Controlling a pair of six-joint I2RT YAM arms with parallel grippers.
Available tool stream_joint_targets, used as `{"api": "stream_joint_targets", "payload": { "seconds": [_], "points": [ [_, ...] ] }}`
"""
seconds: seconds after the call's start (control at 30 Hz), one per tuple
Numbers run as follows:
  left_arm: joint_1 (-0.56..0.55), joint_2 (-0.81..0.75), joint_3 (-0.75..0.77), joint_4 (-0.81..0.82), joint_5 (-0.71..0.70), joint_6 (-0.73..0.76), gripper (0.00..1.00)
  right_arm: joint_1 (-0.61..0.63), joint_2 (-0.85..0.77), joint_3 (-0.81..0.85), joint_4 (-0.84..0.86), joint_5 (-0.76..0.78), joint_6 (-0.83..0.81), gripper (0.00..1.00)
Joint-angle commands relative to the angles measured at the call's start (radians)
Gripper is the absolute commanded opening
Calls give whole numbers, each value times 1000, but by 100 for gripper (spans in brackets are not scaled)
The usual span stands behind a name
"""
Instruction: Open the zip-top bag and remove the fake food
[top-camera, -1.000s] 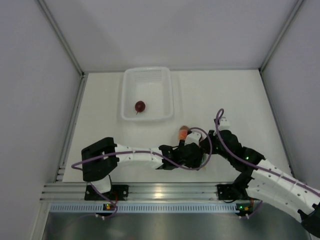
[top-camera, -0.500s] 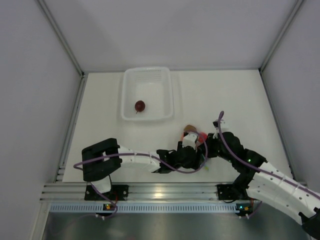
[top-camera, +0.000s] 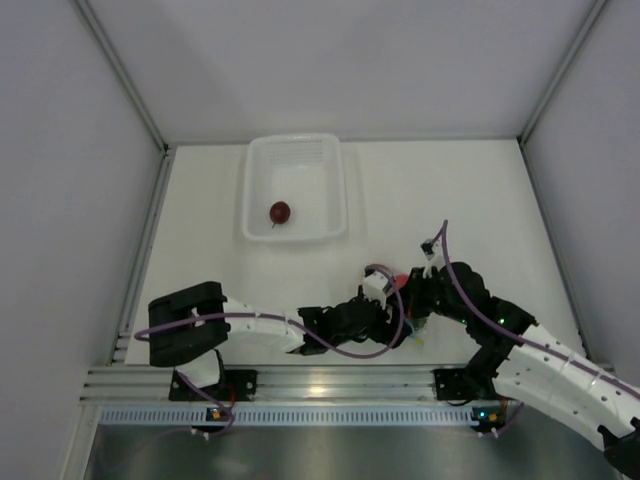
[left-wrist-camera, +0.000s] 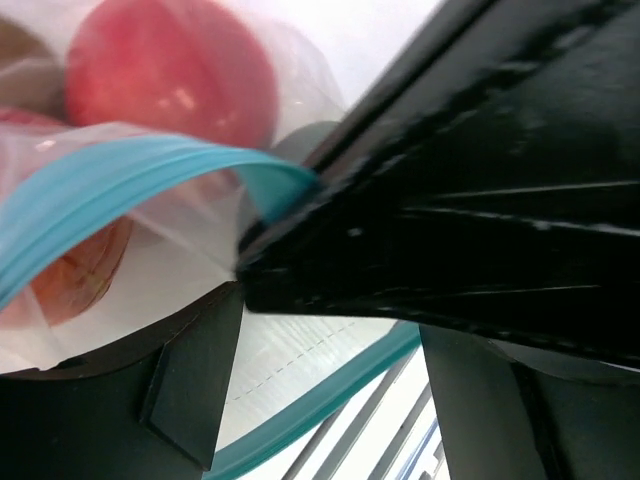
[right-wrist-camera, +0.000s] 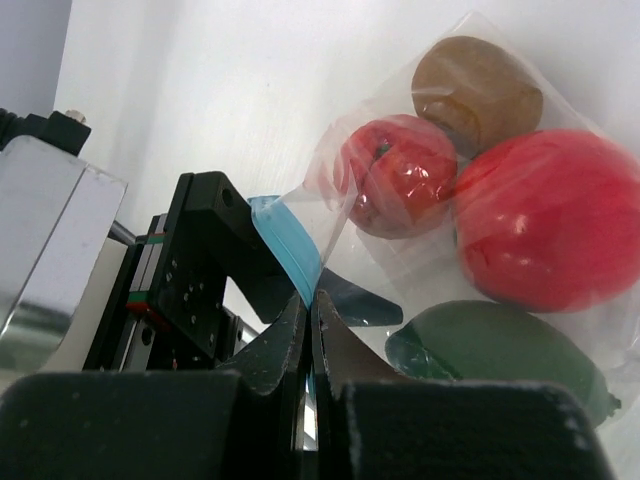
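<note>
Viewing remotely, I see the right end effector (right-wrist-camera: 310, 312) clamped shut on the teal zip strip (right-wrist-camera: 285, 240) of the clear bag (right-wrist-camera: 340, 210). Just beyond its fingertips, inside the bag, sit four toy fruits (right-wrist-camera: 545, 225): red, orange-red, brown and green. The left end effector (top-camera: 378, 292) lies against the same strip; it is open. A maroon fruit (top-camera: 280, 212) rests in the white tub (top-camera: 257, 190) on the surface (top-camera: 470, 200), well apart from both.

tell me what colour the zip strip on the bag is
Teal-blue. The zip strip of the zip-top bag shows best in the left wrist view.
</note>
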Motion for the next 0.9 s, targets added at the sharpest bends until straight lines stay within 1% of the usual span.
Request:
{"api": "stream_joint_targets", "payload": {
  "seconds": [0.0, 0.07, 0.2, 0.37, 0.43, 0.47, 0.57, 0.63, 0.77, 0.87],
  "points": [
    [-4, -8, 3, 165, 61, 49, 76, 5, 4, 55, 93, -75, 15, 0],
    [-4, 15, 1, 182, 63, 49, 77, 7, 4, 55, 98, -94, 12, 0],
    [-4, 47, -32, 286, 63, 48, 84, 8, 18, 46, 118, -141, 1, 0],
    [-4, 82, -71, 384, 53, 49, 82, 10, 21, 49, 116, -163, -10, 0],
    [-4, 79, -109, 454, 64, 51, 82, 14, 23, 66, 90, -170, -29, 0],
    [-4, 78, -150, 532, 70, 63, 82, 14, 23, 84, 86, -196, -46, 0],
    [-4, 60, -196, 606, 96, 85, 82, 16, 43, 139, 51, -265, -85, 0],
    [-4, 52, -206, 607, 93, 88, 83, 20, 66, 169, 0, -264, -128, 0],
    [-4, 50, -218, 607, 99, 138, 88, 22, 84, 207, -26, -282, -178, 0],
    [-4, 50, -227, 607, 92, 143, 88, 20, 95, 207, -36, -270, -194, 0]
  ]
}}
